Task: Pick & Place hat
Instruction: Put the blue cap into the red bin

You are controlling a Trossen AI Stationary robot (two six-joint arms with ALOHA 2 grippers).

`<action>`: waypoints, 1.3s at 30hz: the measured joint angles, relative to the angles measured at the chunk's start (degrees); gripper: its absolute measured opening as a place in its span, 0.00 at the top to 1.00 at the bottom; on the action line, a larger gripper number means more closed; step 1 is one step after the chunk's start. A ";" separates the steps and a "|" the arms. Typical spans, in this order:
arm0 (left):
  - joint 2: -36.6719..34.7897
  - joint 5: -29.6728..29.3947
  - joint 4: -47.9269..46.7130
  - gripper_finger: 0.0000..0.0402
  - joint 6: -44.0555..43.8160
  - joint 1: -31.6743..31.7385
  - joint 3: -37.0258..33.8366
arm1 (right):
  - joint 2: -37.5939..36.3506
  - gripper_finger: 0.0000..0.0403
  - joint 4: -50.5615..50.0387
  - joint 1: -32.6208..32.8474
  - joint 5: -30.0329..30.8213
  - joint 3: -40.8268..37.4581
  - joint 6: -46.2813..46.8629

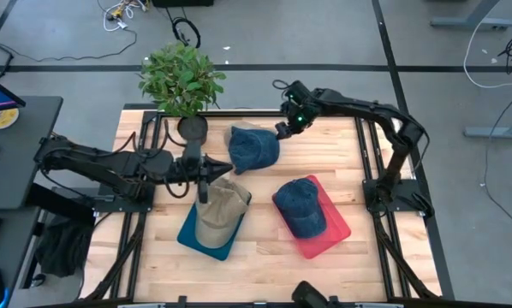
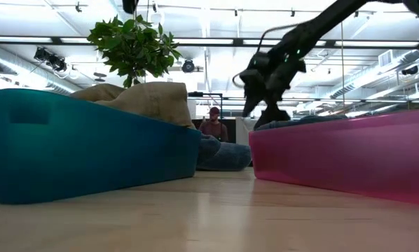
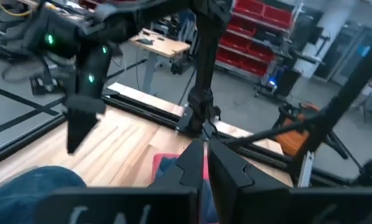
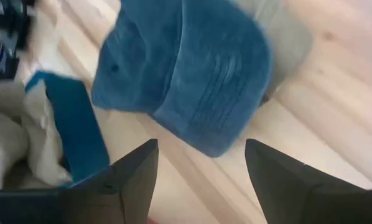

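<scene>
Near the surface's far edge lies a blue denim cap [image 1: 253, 147] — the right end effector [image 1: 282, 130] hovers beside it, fingers spread, empty; the left end effector [image 1: 206, 171] is pinched closed above the tan cap [image 1: 219, 211].

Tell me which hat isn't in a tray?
The blue hat by the plant. It lies on bare wood; the others sit in trays.

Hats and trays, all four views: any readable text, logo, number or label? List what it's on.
No readable text in any view.
Loose blue hat: no logo or lettering shows.
Tan hat, blue hat in the red tray: none visible.
Teal tray: plain wall.
Left wrist view, pale marks at the bottom edge: too blurred to read.
</scene>
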 joint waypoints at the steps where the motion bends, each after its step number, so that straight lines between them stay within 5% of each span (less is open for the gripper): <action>1: 0.04 -0.17 0.68 0.93 0.02 0.19 -0.06 | 0.99 0.39 -0.11 -0.06 -0.64 -0.01 -0.91; 25: 11.83 -0.56 26.27 0.93 0.05 7.40 -0.01 | 11.01 0.42 6.71 -1.11 -5.00 -0.03 -5.50; 31: 11.99 -0.54 27.27 0.93 -2.04 7.36 -0.01 | 11.01 0.59 8.27 -1.11 -4.95 -0.03 -4.90; 39: 11.99 -0.59 28.54 0.93 -2.31 7.80 -0.01 | 10.69 0.94 9.71 -1.19 -6.89 0.10 -1.97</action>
